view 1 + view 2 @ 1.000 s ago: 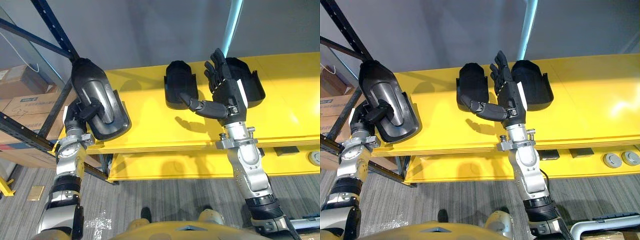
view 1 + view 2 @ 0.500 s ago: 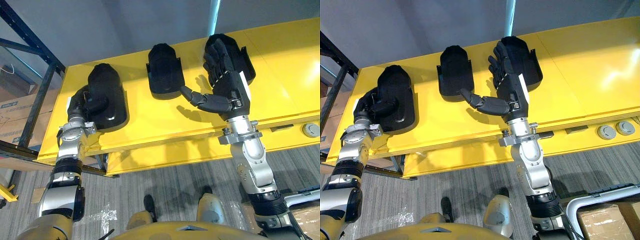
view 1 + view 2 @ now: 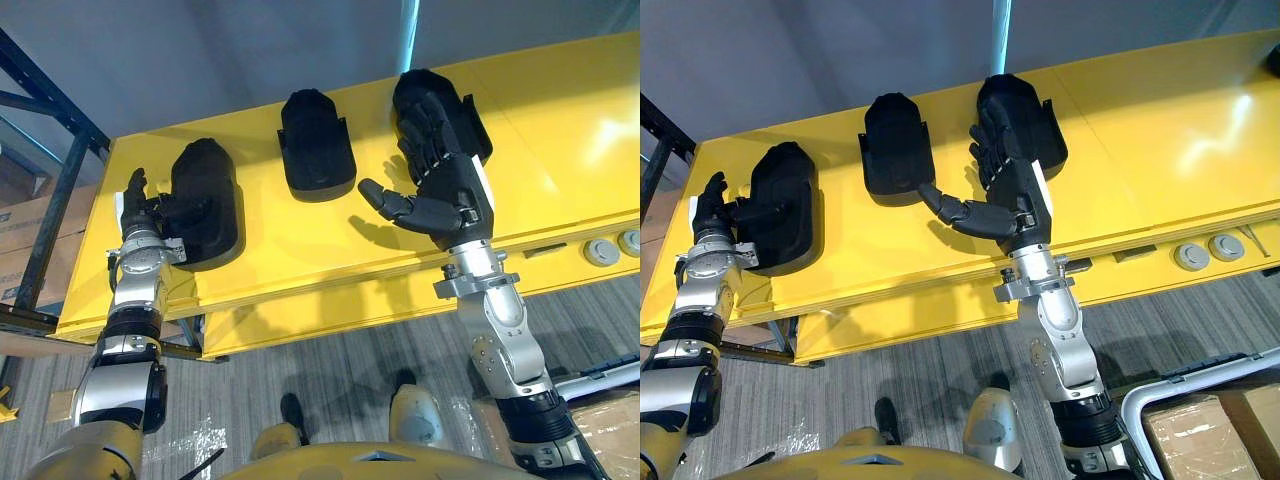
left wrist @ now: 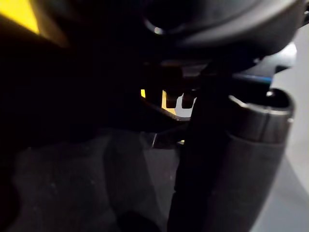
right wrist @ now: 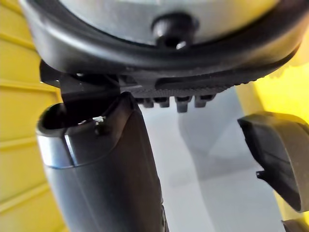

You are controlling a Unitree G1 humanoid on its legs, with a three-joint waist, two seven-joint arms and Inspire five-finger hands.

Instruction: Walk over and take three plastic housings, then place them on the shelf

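Left eye view: three black, dome-backed housings

Plastic housings looked matt black and smooth. Shelf was glossy yellow with glare patches. Floor was matt grey, streaky grain. Rack upright was dark blue painted metal. Cardboard box was plain brown, matt.

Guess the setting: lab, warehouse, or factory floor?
Likely a warehouse or stockroom: a yellow shelf holding black plastic housings, a dark blue steel rack beside it, and cardboard boxes nearby.
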